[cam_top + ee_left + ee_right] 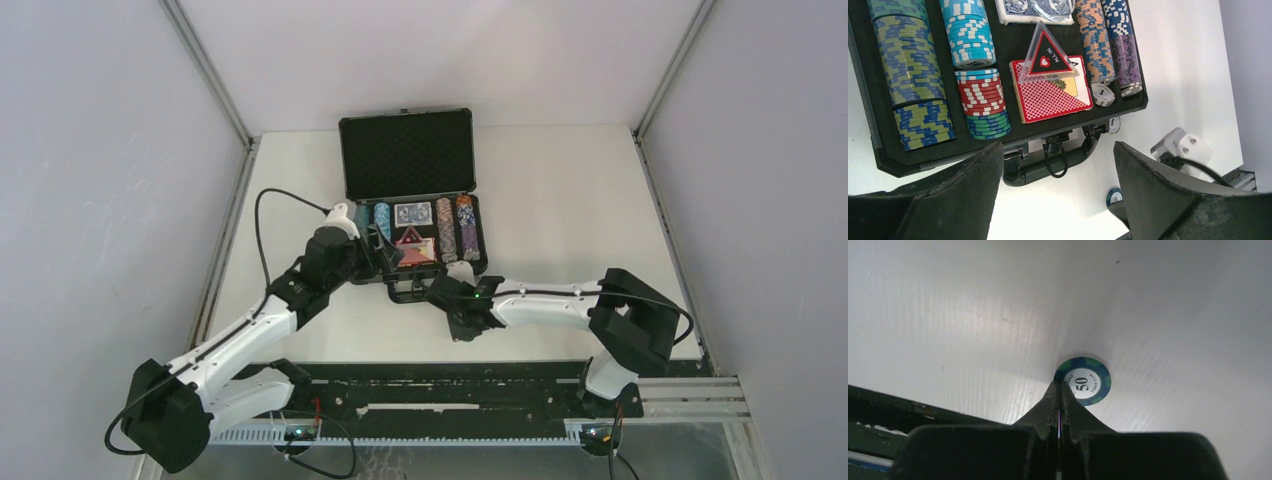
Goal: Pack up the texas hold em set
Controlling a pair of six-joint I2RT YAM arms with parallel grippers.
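Note:
The black briefcase (407, 156) stands open at the back middle, its foam lid upright. Its tray (1013, 47) holds rows of multicoloured poker chips (910, 60), a red card deck (1050, 97) with a triangular "ALL IN" button (1047, 54) on it, and a blue deck (1020, 11). My left gripper (1058, 200) hangs open above the front left part of the case, holding nothing. My right gripper (1060, 386) is shut, and its tips touch the edge of a blue-green "50" chip (1089, 381) lying flat on the table.
A white chip (1103, 94) lies loose in the tray's near right corner, and another (1114, 124) sits on the table just outside the case. The blue-green chip (1114, 195) also shows beside my left gripper's right finger. A dark rail (430, 385) runs along the near edge.

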